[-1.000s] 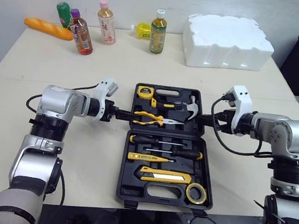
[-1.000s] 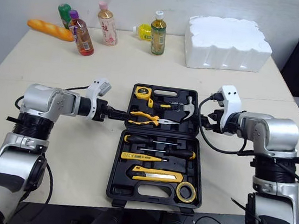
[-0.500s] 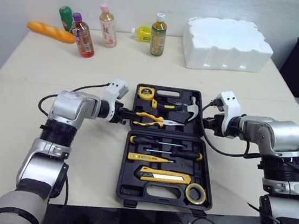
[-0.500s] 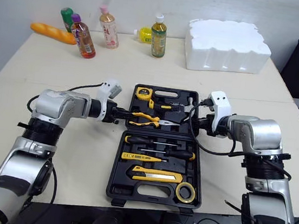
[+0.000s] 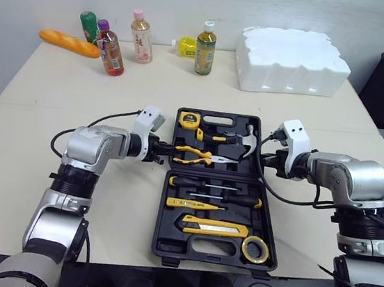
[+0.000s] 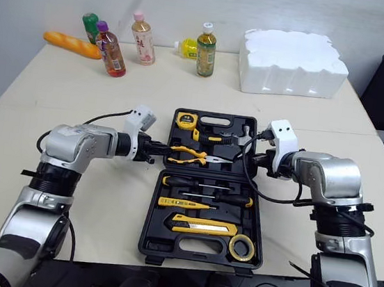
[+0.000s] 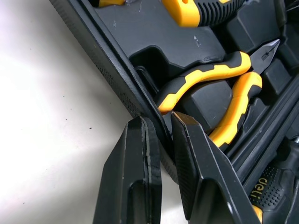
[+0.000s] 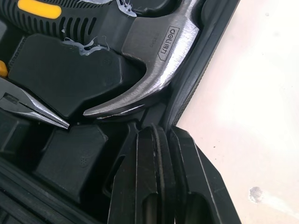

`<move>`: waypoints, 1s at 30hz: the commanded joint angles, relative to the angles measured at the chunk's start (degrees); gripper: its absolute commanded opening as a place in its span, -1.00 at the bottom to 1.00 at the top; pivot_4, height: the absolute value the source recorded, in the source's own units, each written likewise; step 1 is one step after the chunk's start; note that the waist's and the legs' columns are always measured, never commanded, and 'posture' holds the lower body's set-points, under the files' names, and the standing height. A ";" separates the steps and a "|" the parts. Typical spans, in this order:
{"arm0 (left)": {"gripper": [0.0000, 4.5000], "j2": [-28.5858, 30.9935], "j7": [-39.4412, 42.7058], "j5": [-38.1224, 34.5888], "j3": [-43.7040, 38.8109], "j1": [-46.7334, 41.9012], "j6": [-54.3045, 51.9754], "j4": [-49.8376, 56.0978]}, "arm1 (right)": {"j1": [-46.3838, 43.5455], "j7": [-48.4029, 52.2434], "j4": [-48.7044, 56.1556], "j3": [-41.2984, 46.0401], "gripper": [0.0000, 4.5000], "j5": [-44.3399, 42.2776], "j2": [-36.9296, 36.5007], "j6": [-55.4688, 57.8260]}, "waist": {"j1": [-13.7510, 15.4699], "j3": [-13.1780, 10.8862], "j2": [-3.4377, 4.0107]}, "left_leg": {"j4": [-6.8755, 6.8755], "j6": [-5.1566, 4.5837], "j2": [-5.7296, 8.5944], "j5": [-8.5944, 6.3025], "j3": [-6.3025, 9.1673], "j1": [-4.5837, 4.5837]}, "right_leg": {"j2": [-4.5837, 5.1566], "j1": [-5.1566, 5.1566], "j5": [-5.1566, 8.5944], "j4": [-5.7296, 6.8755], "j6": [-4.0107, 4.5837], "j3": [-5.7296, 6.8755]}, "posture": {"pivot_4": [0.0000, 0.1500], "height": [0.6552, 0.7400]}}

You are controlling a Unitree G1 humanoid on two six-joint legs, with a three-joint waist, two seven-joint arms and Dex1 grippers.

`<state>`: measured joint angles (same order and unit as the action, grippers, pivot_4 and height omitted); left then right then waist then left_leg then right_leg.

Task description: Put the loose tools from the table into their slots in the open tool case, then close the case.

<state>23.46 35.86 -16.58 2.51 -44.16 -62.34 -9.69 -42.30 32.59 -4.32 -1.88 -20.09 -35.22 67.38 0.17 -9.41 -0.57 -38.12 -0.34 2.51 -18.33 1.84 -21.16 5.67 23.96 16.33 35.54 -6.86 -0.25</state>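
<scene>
Open black plastic tool case (image 5: pixel 169 242) sits mid beige counter (image 5: pixel 29 95), tools slotted; fingers of left gripper (image 7: pixel 159 120) pinch its left rim beside yellow-and-black pliers (image 7: pixel 210 72), fingers of right gripper (image 8: pixel 163 130) clamp its right rim by steel claw hammer (image 8: pixel 159 60) stamped "deli".

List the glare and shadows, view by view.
Left wrist view: the table glares to a white patch beside the tool case rim. Right wrist view: a bright sheen runs along the hammer head, and the table beside the case is very bright. Eye views: soft, even light, no hard shadows on the table; the foam block is brightest.
</scene>
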 commanded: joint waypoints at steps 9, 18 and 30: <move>-1.00 0.46 0.55 7.56 0.46 -3.53 36.31 -4.57 | -2.45 0.87 2.61 -0.44 -1.00 9.07 0.06 -33.02 | -0.39 -0.46 0.06 | 0.01 0.12 -0.01 0.13 -0.15 -0.65 | -0.11 0.81 -0.06 0.20 -0.08 -0.04 | 1.00 0.96; -1.00 4.03 -4.41 20.91 4.02 4.85 70.03 -7.17 | 9.39 -4.21 -4.91 -3.55 -1.00 25.40 -2.52 -78.74 | -0.45 -0.48 0.04 | 0.03 -0.08 -0.07 -0.02 -0.83 -1.19 | 0.01 1.71 -0.07 0.30 -0.08 0.03 | 1.00 0.96; 0.81 14.03 6.52 -0.40 -7.79 27.51 53.21 16.07 | 37.40 1.60 14.19 5.68 1.00 13.81 -19.79 -94.85 | -0.52 -0.55 0.17 | -0.02 -0.14 -0.29 0.02 -1.08 -1.00 | -0.08 1.57 -0.32 0.33 -0.03 -0.20 | 1.00 0.96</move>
<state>35.70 38.61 -9.98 -1.62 -17.75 -1.99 1.01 -6.29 29.75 2.33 -0.78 2.27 -52.92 -31.27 -0.35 -9.96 -0.40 -38.18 -0.50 2.15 -18.38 0.76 -22.12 5.58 25.46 16.01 35.83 -6.89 -0.44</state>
